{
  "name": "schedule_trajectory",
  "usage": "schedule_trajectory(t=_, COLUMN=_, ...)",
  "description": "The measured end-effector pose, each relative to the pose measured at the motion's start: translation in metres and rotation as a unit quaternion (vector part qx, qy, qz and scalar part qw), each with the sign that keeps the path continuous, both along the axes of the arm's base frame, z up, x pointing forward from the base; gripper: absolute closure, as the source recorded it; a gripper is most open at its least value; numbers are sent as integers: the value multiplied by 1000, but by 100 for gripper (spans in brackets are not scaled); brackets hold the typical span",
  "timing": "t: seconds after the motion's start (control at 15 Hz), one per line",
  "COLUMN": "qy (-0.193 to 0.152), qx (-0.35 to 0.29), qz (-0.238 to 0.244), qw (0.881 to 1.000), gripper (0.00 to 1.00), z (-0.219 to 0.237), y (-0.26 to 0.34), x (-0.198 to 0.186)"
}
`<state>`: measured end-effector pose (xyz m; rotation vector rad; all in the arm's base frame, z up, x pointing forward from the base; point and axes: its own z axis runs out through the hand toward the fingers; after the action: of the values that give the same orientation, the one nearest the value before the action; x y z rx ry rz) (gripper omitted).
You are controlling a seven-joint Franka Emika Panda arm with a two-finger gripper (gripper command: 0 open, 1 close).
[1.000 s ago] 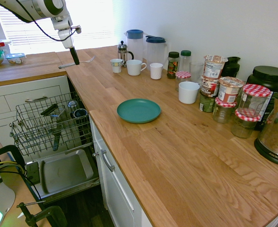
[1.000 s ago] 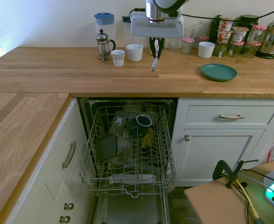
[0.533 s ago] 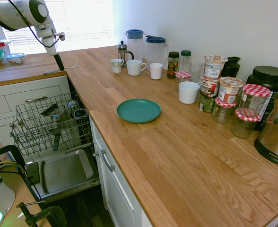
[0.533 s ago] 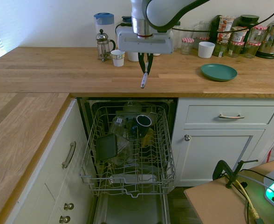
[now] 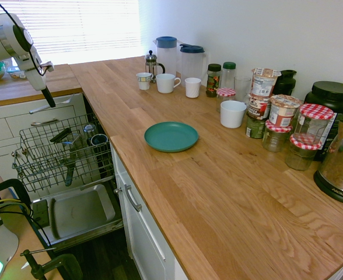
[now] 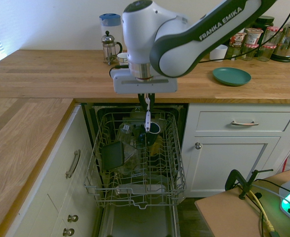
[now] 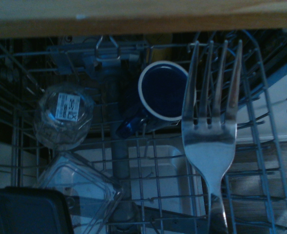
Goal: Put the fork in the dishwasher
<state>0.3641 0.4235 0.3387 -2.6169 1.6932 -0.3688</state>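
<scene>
Fork point(image 6: 147, 118) hangs from tool point(image 6: 148, 100), above rack point(image 6: 135, 190) of dishwasher point(image 6: 137, 222). Mug point(image 7: 163, 90) in rack below. Plate point(image 6: 231, 76) on counter point(image 6: 61, 74), right.

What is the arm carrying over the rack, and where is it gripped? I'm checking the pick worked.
The fork, held by its handle end in the shut gripper, tines hanging down.

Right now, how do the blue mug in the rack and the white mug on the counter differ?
The blue mug sits in the dishwasher's wire rack, under the fork; the white mug stands on the counter. The blue mug is dark with a pale rim; the white mug is plain white. Both are handled mugs, mouths open.
</scene>
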Motion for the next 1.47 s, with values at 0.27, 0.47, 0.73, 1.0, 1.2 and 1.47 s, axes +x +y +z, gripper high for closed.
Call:
schedule_trajectory(t=0.27, qy=22, qx=-10, qz=21, qw=1000, gripper=100, z=-75, y=1, x=5)
schedule_trajectory(t=0.47, qy=39, qx=-18, qz=18, qw=999, gripper=100, z=-107, y=3, x=-1)
schedule_trajectory(t=0.73, qy=56, qx=-29, qz=4, qw=998, gripper=100, z=-141, y=-7, x=-21)
schedule_trajectory(t=1.0, qy=70, qx=-35, qz=-12, qw=997, gripper=100, z=-169, y=-23, x=-21)
schedule_trajectory(t=1.2, qy=70, qx=-38, qz=-22, qw=997, gripper=100, z=-179, y=-29, x=-17)
schedule_trajectory(t=1.47, qy=67, qx=-41, qz=-13, qw=997, gripper=100, z=-187, y=-24, x=-22)
